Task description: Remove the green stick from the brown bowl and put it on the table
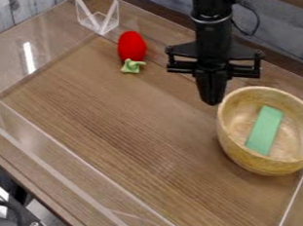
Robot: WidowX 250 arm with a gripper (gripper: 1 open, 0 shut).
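The green stick [266,129] lies flat inside the brown bowl [231,133], which sits at the right side of the table [114,132]. My gripper [211,97] hangs point-down just left of the bowl's rim, above the tabletop. Its jaws are shut and hold nothing. It stays outside the bowl and apart from the stick.
A red strawberry toy [132,47] with green leaves lies at the back, left of the arm. Low clear acrylic walls [49,25] edge the tabletop, with a folded clear piece [96,13] in the far left corner.
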